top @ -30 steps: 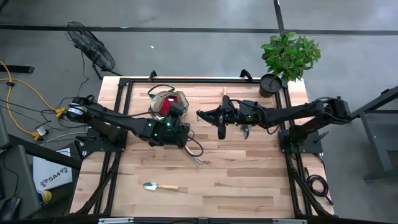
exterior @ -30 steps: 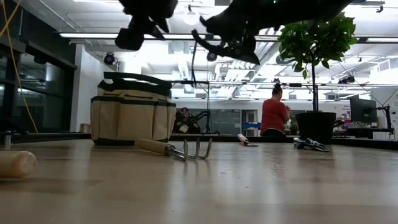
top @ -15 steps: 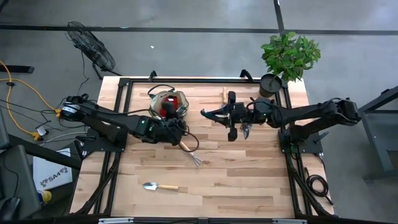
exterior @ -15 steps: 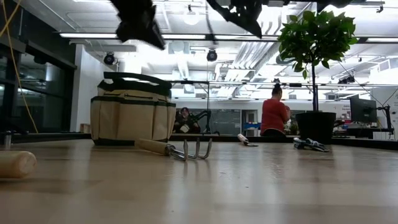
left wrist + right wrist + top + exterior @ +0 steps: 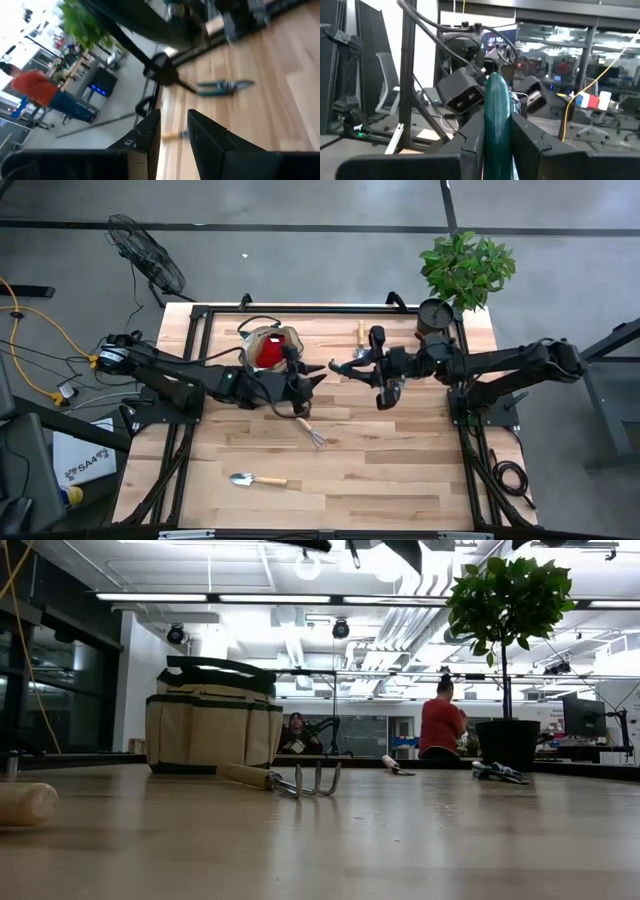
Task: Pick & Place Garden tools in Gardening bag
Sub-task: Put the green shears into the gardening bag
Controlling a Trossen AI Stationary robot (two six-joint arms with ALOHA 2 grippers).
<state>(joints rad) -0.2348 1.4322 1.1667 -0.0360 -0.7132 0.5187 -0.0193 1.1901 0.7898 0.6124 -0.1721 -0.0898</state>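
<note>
The beige gardening bag point(image 5: 268, 346) stands far left of centre with a red lining inside. My right gripper point(image 5: 352, 366) hovers right of it, shut on teal-handled pruning shears point(image 5: 496, 105). My left gripper point(image 5: 318, 373) faces it, open by a narrow gap point(image 5: 175, 137) with nothing between the fingers. A hand rake point(image 5: 308, 428) lies flat mid-table. One trowel point(image 5: 255, 479) lies near the front and another point(image 5: 360, 332) by the far edge. More shears point(image 5: 222, 87) lie on the wood. My right gripper pinches one teal handle point(image 5: 496, 95) of the shears between its two fingers. The handle runs along the fingers and sticks out past their tips. The fingers come about level from the table's right side, and the shears are lifted clear of the table.
A potted green plant point(image 5: 462, 268) in a black pot point(image 5: 434, 315) stands at the far right corner. A black frame rails the table's edges. The near half of the wooden top holds only the front trowel and the hand rake's head. A person point(image 5: 440, 725) stands in the room behind.
Both grippers have risen, leaving the top of the low view. My left gripper has swung up from pointing down to about level, rolled, and moved right, away from the bag, uncovering the rake's handle. My right gripper has drawn back slightly rightward with the shears.
</note>
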